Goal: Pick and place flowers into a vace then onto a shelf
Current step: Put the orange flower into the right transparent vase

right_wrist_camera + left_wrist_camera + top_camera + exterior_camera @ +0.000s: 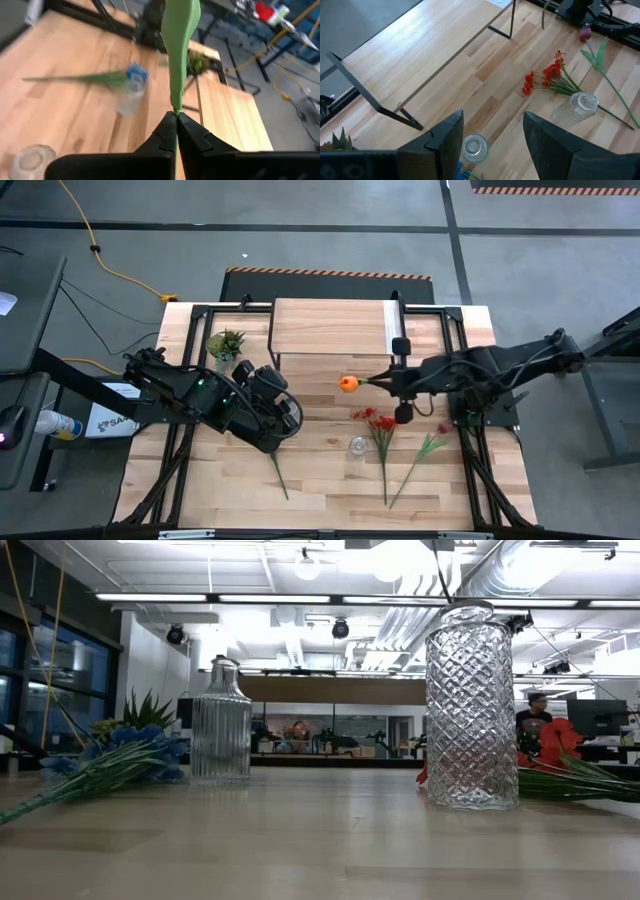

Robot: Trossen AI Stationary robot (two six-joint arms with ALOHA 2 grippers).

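Two dark arms over light wood tabletop [320,480]. Low wood-plank shelf with black legs [330,330] upper centre. Left gripper [492,145] centre-left, fingers apart, empty, above ribbed clear glass vase [474,148]. Right gripper [176,122] right of centre, pinched tight on green stem of orange tulip [348,384]. Red flower cluster [380,423], diamond-cut glass vase [358,446] lower centre.

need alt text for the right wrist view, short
The right hand is shut on a green flower stem that runs up through the middle of the view. Behind it on the wooden table stands a clear glass vase, a blue flower lying beside it, and another glass vase nearer.
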